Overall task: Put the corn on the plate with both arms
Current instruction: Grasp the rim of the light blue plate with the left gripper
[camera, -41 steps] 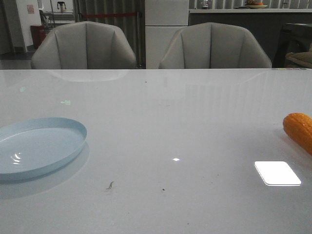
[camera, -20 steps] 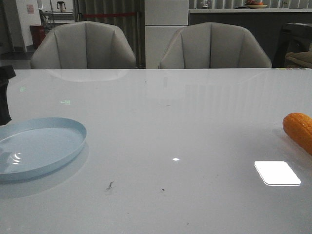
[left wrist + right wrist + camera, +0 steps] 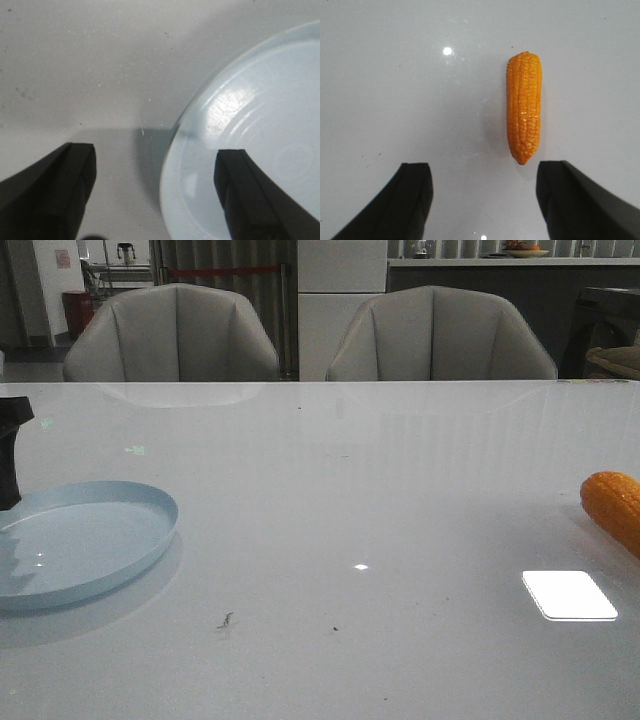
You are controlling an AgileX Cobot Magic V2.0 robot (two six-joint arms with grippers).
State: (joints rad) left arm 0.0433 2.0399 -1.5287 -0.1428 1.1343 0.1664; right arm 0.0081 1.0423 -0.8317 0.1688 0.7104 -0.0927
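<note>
The orange corn [image 3: 614,507] lies on the white table at the far right edge of the front view, partly cut off. In the right wrist view the corn [image 3: 523,107] lies whole, its tapered tip toward my right gripper [image 3: 485,180], which is open, empty and above the table short of it. The pale blue plate [image 3: 80,540] rests at the front left. My left gripper [image 3: 156,170] is open and empty, its jaws straddling the plate's rim [image 3: 172,165]. A dark part of the left arm [image 3: 10,450] shows at the left edge of the front view.
Two grey chairs [image 3: 172,335] stand behind the table's far edge. A bright window reflection [image 3: 569,595] lies on the table in front of the corn. Small dark specks [image 3: 225,620] mark the table near the front.
The left arm has come into the front view at the left edge, behind the plate. The corn and plate have not moved.
</note>
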